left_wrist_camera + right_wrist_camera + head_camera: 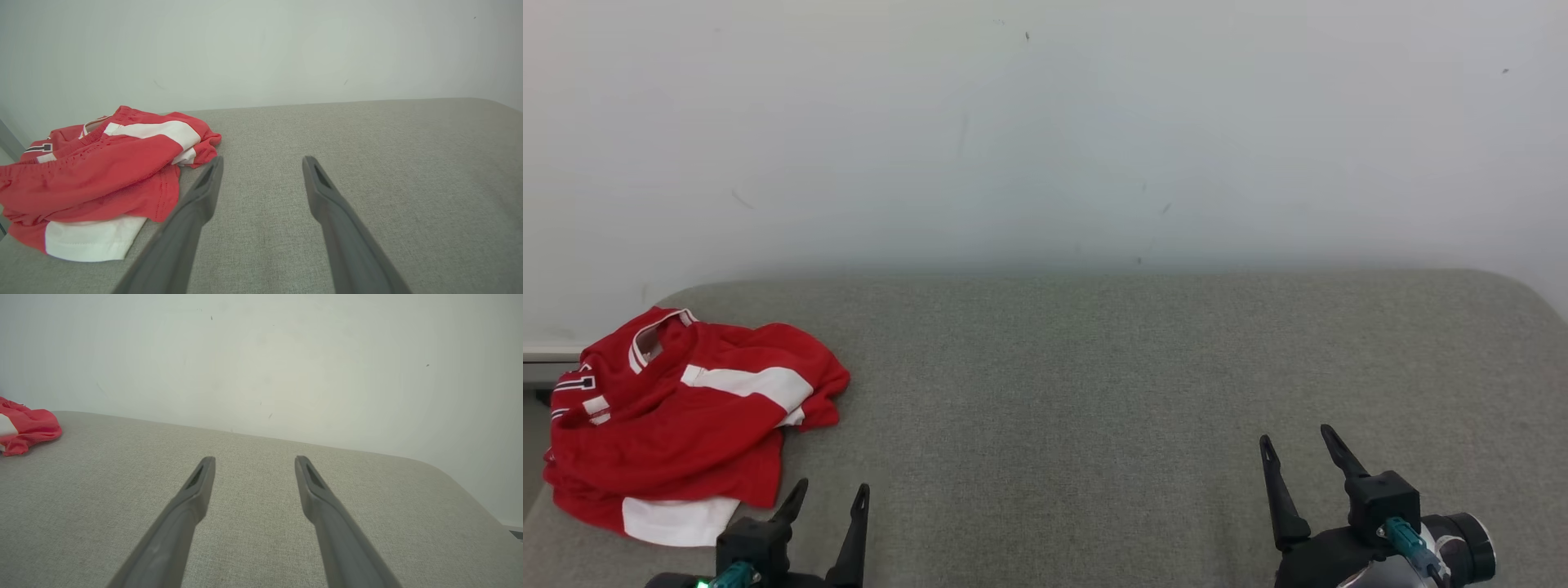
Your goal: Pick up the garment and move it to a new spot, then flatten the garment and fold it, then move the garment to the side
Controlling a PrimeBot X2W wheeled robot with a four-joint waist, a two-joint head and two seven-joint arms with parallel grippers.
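Plain indoor room, exact kind unclear: bare white wall (1045, 122), faintly scuffed, across upper half of frame; grey woven-fabric pad (1094, 367) with rounded corners across lower half; pale skirting strip (547, 355) at left edge.

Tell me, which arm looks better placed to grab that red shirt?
Left, probably. The left gripper is open right beside the shirt; the right gripper, also open, sits far across the cushion.

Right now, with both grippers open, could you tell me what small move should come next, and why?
Probably ease the left gripper leftward onto the red garment: it lies crumpled and untouched at the grey surface's left end, close beside that open gripper, while the right gripper sits far off.
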